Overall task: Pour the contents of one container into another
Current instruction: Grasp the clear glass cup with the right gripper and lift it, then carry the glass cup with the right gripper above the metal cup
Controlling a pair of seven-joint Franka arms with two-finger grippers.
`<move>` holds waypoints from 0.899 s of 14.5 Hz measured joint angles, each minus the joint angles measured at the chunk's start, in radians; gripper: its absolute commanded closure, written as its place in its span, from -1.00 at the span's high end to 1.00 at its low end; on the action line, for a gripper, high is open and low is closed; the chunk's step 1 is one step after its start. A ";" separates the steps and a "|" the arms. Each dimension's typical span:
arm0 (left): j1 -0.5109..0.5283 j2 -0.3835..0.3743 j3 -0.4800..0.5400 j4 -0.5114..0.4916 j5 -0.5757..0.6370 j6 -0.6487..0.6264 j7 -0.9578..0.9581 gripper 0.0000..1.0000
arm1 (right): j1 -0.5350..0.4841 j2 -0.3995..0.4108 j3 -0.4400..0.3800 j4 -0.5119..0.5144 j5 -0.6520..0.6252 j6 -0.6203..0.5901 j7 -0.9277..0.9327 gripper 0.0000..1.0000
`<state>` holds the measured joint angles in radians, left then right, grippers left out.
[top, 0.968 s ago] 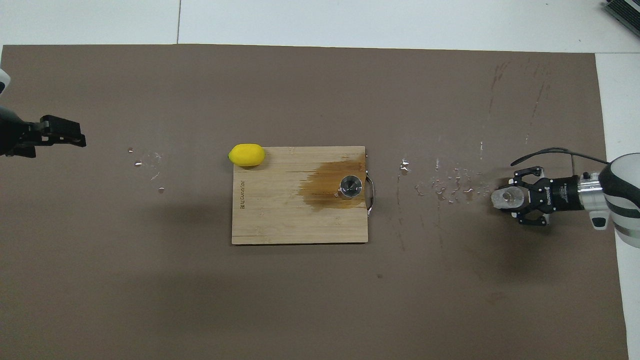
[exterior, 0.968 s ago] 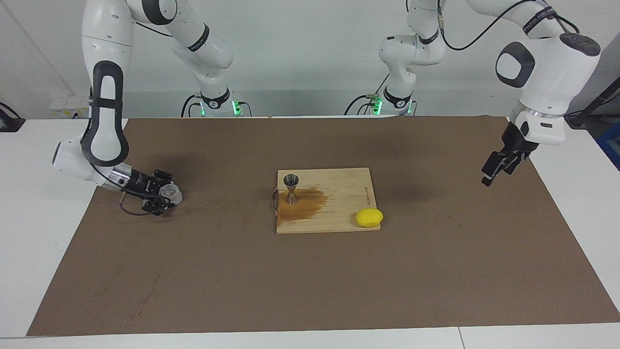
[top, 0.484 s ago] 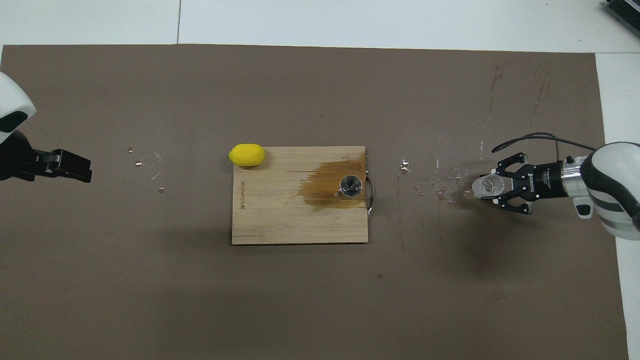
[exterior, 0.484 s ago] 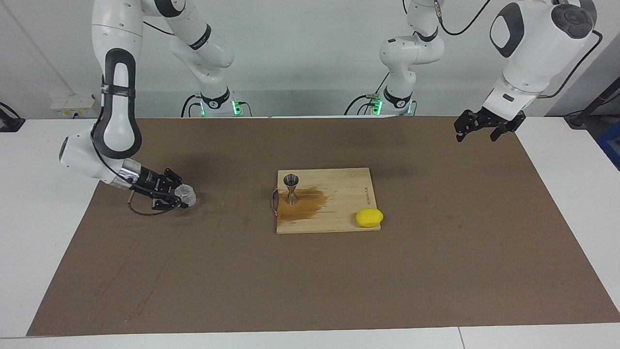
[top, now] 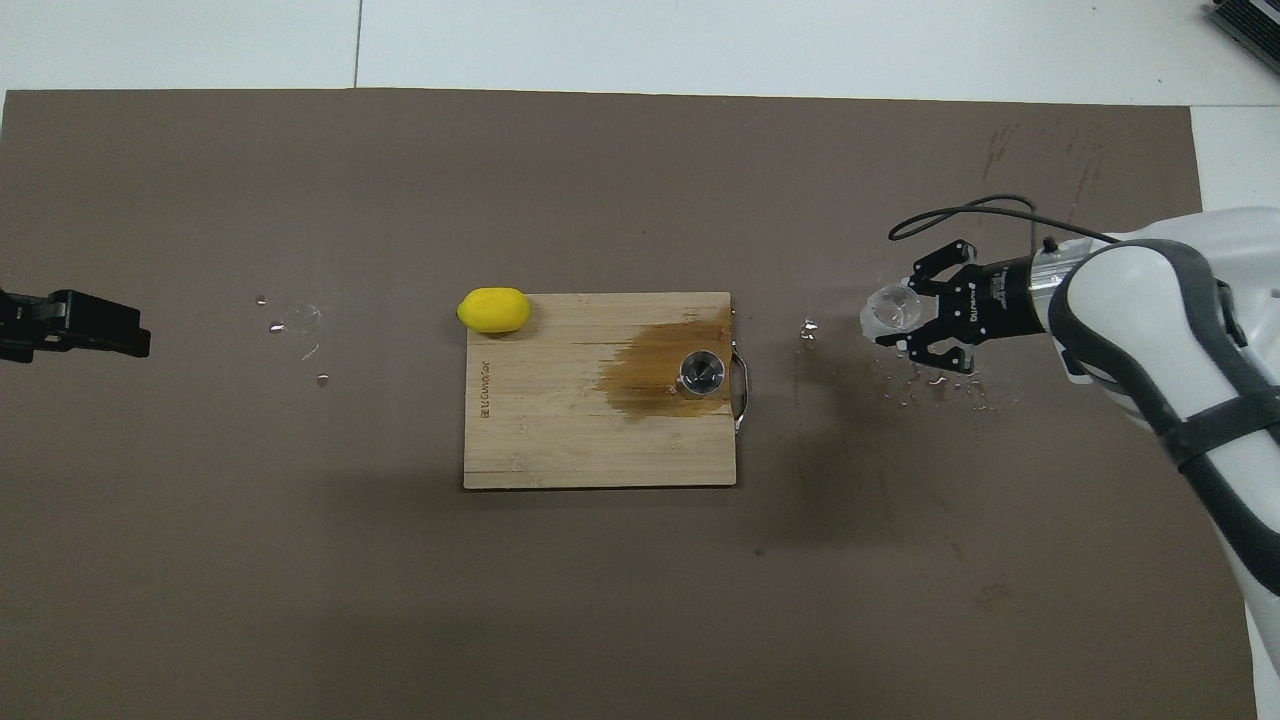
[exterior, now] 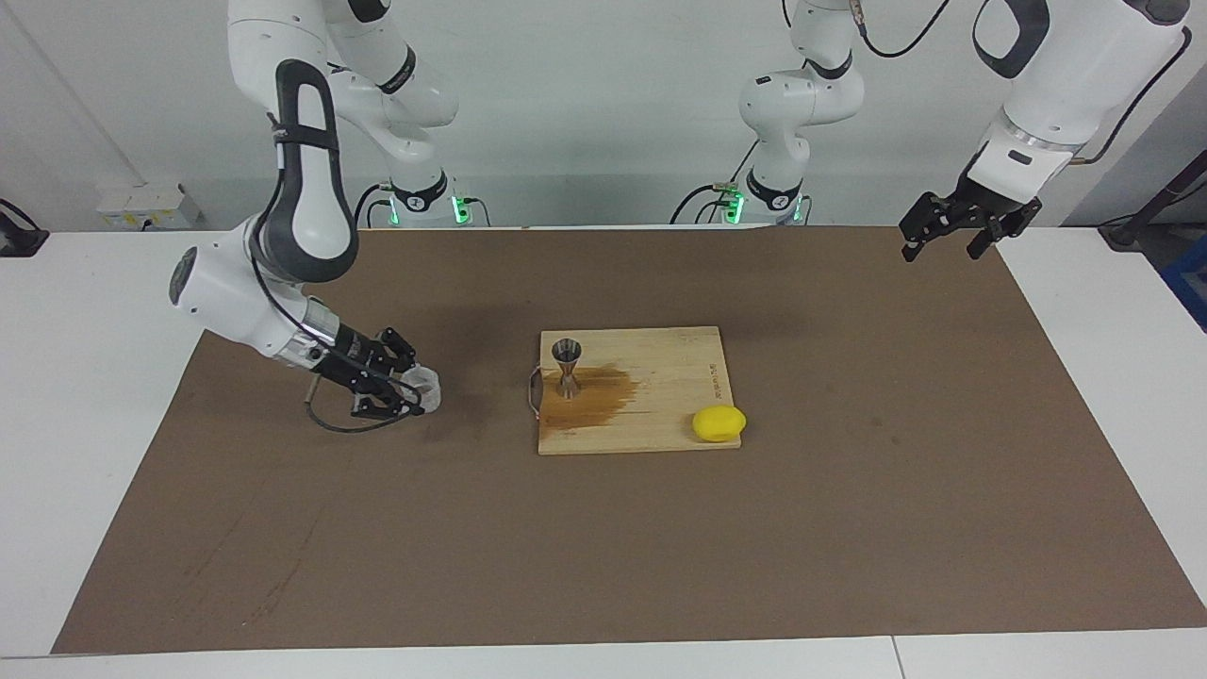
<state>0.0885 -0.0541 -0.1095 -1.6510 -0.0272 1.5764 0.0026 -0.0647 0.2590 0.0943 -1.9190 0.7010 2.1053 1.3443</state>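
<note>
Brown mat (exterior: 849,528) covers the table; cutting board (exterior: 660,415) sits mid-mat with a wet stain, lemon (exterior: 719,423) on the corner toward the left arm's end. Right arm has swung in from its end of the table: right gripper (exterior: 401,385), clamped on the clear cup (exterior: 421,389), is now much closer to the board than a second ago, carried low over the mat. Jigger (exterior: 567,366) stands upright on the board's handle end, unmoved. Left gripper (exterior: 946,229) has lifted up and back over the mat's edge, fingers apart, waiting. Judgement: transport underway, pour not started; water drops (top: 930,375) on the mat suggest spillage risk.
</note>
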 measured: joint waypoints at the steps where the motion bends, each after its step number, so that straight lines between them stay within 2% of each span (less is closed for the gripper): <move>1: -0.008 0.000 0.000 0.006 0.000 -0.009 -0.004 1.00 | 0.037 0.000 0.001 0.016 -0.045 0.007 0.045 -1.00; 5: -0.017 0.000 0.005 0.007 0.000 -0.016 -0.009 1.00 | 0.159 0.000 0.001 0.073 -0.194 0.011 0.179 -1.00; 7: -0.016 0.000 0.007 0.007 0.000 -0.017 -0.009 1.00 | 0.217 0.000 0.001 0.100 -0.309 0.012 0.260 -1.00; 13: -0.013 0.000 0.008 0.006 0.001 -0.023 -0.008 1.00 | 0.342 0.002 0.001 0.150 -0.568 0.011 0.433 -1.00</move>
<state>0.0750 -0.0541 -0.1015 -1.6447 -0.0259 1.5532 -0.0050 0.2774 0.2609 0.0957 -1.7694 0.1332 2.1164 1.7774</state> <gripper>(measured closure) 0.000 0.489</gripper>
